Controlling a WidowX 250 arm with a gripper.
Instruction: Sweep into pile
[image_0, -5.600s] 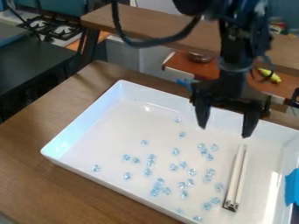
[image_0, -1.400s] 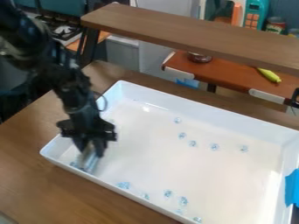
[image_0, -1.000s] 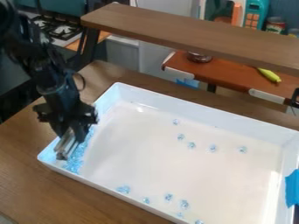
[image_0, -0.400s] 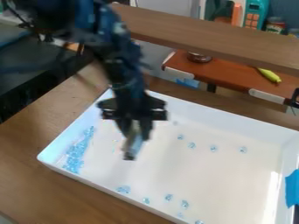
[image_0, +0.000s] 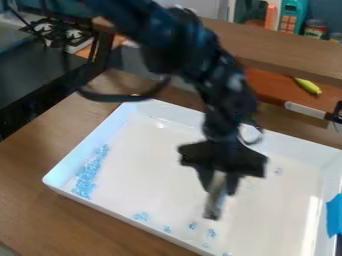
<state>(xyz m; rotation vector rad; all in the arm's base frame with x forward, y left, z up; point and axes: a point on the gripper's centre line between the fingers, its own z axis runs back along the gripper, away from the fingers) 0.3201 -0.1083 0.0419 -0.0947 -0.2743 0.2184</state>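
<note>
- A brown wooden board crossed the top of the frame, with a teal toy and a can behind it at the upper right.
- Below that board, a yellow, elongated thing lay on a reddish-brown shelf.
- At the upper left were a stove top with black grates and, below it, a dark counter.
- A white, walled tray sat at a slant on the wooden surface, taking up much of the middle and right of the frame.
- Blue tape was at the tray's right side, by the frame's right edge.
- The black arm came down from the top edge, and its pincer hung over the tray, just below and right of the frame's centre.
- The pincer was closed on a pale, narrow bar, which pointed downward; whether its lower end touched the tray, I could not quite tell.
- A pile of clear blue pieces lay in a long band beside the tray's left wall.
- Loose pieces were scattered near the tray's lower edge, and another lay right of the pincer.
</note>
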